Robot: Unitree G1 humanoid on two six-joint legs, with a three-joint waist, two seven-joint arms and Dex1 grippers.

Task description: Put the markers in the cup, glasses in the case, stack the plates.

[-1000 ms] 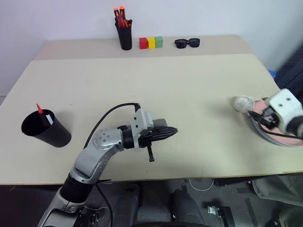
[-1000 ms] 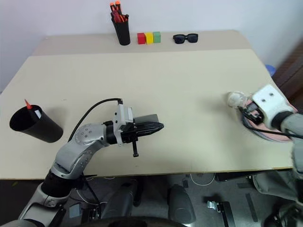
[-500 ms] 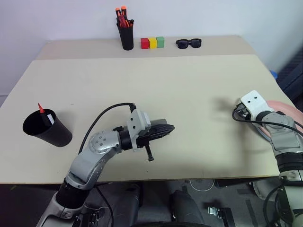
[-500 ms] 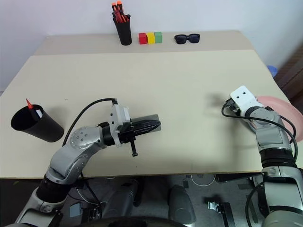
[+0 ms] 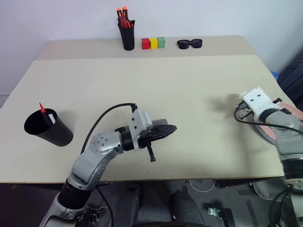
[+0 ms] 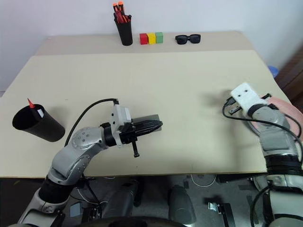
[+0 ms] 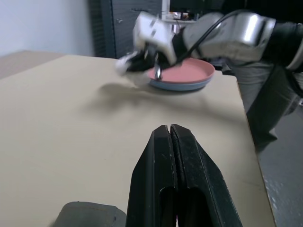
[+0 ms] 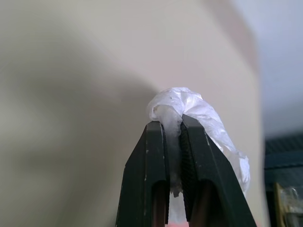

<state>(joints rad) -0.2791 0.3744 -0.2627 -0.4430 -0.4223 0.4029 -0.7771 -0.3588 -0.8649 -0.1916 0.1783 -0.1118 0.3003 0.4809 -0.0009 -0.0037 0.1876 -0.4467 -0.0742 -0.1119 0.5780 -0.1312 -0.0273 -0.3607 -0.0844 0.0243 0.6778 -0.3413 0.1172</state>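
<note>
Plates [image 7: 182, 75], pink stacked on blue, sit at the table's [image 5: 142, 90] right edge, beside my right arm. Cup [image 5: 47, 130] stands near the left edge with both markers [image 5: 45, 113] inside. Grey case [image 6: 150, 121] lies mid-table, just behind my left gripper [image 7: 174, 142], which I see pressed fully together, holding nothing. Right gripper [image 8: 173, 130] is pinched narrow on a crumpled clear plastic wad [image 8: 189, 111]. Glasses: they lie at the back of the table.
</note>
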